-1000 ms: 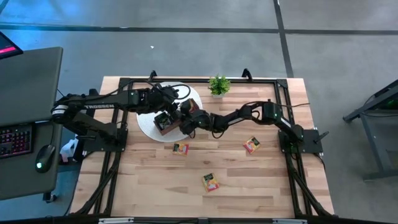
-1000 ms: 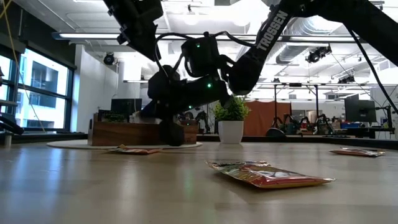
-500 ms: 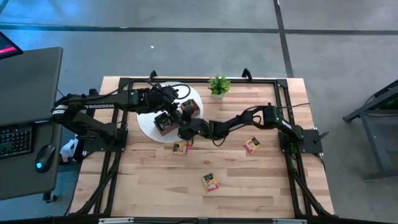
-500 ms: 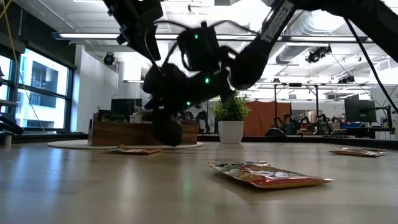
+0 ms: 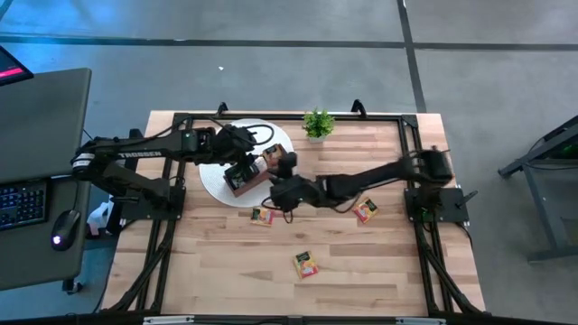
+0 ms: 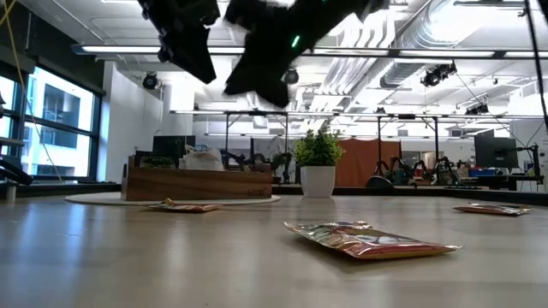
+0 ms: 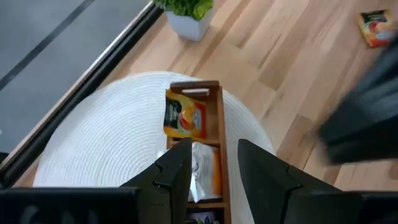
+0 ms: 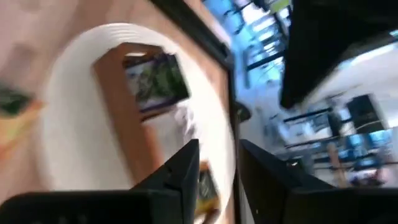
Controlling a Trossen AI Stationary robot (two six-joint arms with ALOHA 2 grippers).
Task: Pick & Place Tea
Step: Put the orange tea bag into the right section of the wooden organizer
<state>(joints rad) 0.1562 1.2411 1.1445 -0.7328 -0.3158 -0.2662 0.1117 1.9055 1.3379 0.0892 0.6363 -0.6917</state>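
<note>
Now your right gripper (image 5: 282, 191) has lifted away from the wooden box (image 5: 242, 178), fingers apart and empty; three sachets wait nearby.

A wooden box (image 5: 246, 173) sits on a round white mat (image 5: 217, 185) on a wood table (image 5: 361, 262). A small potted plant (image 5: 317, 125) stands near the table's far edge.

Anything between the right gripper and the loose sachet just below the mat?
Nothing visible. The right gripper hangs above the mat, and the sachet lies flat and uncovered just off the white mat. The left gripper is over the box.
</note>
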